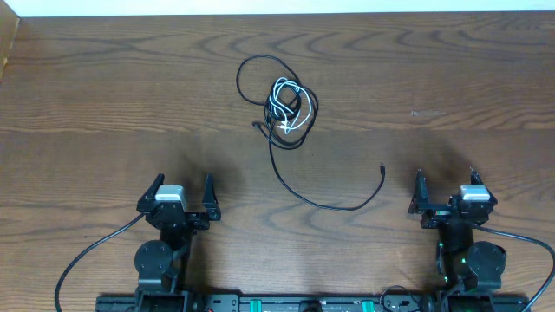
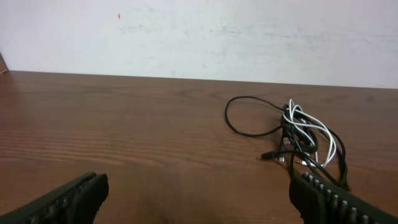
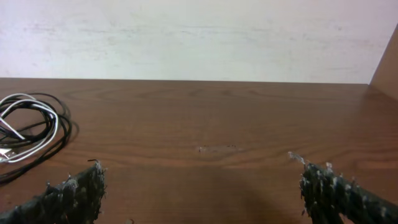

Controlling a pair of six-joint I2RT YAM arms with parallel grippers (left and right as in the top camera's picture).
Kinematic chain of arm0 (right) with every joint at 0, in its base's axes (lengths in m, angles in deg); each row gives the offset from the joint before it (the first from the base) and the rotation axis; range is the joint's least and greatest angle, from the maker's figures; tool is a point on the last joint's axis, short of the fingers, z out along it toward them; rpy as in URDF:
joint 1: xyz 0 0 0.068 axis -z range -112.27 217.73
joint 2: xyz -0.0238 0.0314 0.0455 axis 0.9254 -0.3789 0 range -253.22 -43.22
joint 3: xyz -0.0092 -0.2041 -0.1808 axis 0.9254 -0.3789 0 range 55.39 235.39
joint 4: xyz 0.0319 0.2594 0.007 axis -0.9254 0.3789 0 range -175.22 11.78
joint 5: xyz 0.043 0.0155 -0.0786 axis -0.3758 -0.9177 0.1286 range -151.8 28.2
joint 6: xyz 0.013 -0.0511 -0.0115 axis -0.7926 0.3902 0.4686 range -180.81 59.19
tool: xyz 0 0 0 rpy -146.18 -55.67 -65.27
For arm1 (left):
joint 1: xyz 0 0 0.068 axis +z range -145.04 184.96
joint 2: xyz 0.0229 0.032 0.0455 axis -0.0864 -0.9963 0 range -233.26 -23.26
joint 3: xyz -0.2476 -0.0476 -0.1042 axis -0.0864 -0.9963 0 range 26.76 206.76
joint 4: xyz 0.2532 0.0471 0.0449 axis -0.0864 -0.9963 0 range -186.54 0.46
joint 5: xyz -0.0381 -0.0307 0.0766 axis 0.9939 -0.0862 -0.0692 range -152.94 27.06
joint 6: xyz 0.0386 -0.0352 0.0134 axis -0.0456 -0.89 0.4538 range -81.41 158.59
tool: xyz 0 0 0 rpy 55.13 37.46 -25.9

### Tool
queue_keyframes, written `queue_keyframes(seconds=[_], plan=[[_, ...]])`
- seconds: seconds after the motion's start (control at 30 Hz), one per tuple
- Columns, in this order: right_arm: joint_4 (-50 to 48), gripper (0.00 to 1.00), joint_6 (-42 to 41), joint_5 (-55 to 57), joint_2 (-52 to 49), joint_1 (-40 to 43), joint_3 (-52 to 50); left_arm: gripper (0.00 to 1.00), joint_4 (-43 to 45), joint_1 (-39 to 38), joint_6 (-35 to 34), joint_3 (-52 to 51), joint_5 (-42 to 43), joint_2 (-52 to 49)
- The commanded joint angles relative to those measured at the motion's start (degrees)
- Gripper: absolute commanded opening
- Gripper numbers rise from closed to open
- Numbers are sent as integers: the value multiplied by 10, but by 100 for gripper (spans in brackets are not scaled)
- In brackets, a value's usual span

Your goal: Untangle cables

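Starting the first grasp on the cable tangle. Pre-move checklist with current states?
1. Left end effector open and empty: ok.
2. Right end effector open and empty: ok.
3. Black cable and white cable both in overhead view: ok.
4. Cables separated: not ok. The white loops sit inside the black coil.
5. Free plug end of the black cable lies apart from the tangle, on the right end effector's side: ok.
6. Which strand lies over which inside the tangle: cannot tell.
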Motion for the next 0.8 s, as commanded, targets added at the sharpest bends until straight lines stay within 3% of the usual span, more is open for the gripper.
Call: queue_keyframes(seconds=[0.0, 0.47, 0.77], plan=[[2, 99, -10, 6, 4, 4, -1, 98, -18, -2, 2, -10, 12, 3], [2, 99, -10, 6, 4, 4, -1, 98, -26, -2, 1, 2, 12, -10], [2, 99, -10, 6, 4, 4, -1, 98, -25, -2, 1, 45, 12, -118]])
